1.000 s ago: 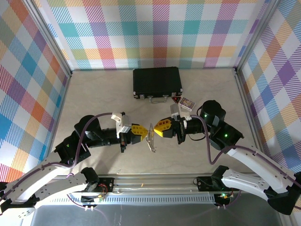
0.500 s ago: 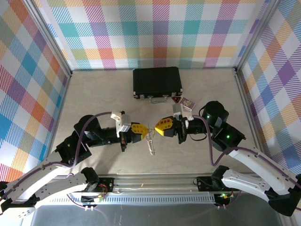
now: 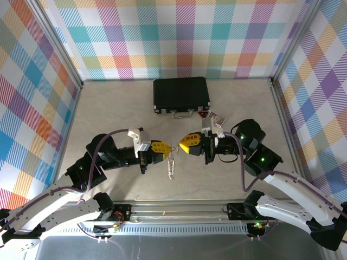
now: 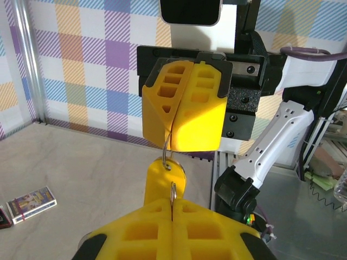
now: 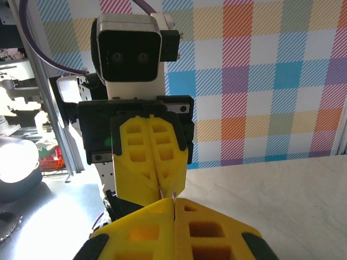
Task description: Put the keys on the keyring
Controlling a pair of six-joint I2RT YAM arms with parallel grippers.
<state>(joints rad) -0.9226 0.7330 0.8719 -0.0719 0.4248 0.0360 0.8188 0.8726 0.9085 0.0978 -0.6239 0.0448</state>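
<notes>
A black rectangular hard case (image 3: 181,93) is lying at the far side of the beige worktop (image 3: 119,108), well apart from the two arms. A small printed card box (image 3: 217,118) is lying near the case's right corner, close to the right arm's wrist. Purple cables (image 3: 108,138) are being carried over both arms, and the worktop is being enclosed on three sides by multicoloured checked walls (image 3: 184,38). The left gripper (image 3: 164,151) and the right gripper (image 3: 182,145) are being held tip to tip above the middle of the worktop. In the top view, the small parts between them are being shown in the gap between their chunky yellow fingers (image 4: 190,108).

One case, one card box, one key, two metal rings and two grippers are being counted.

The left jaws are being pressed together on a small metal ring, and a tiny yellow-headed key (image 4: 165,181) is hanging at the right gripper's fingertips. A thin silvery metal keyring (image 3: 171,165) is dangling between the two grippers, above the worktop. A wire of it is being led from the key's head up into the closed right jaws, which appear to be pinching it. The key is being held outside the left jaws. The wire is passing through the head. Both arms are being cut off at the lower corners of the top view.
</notes>
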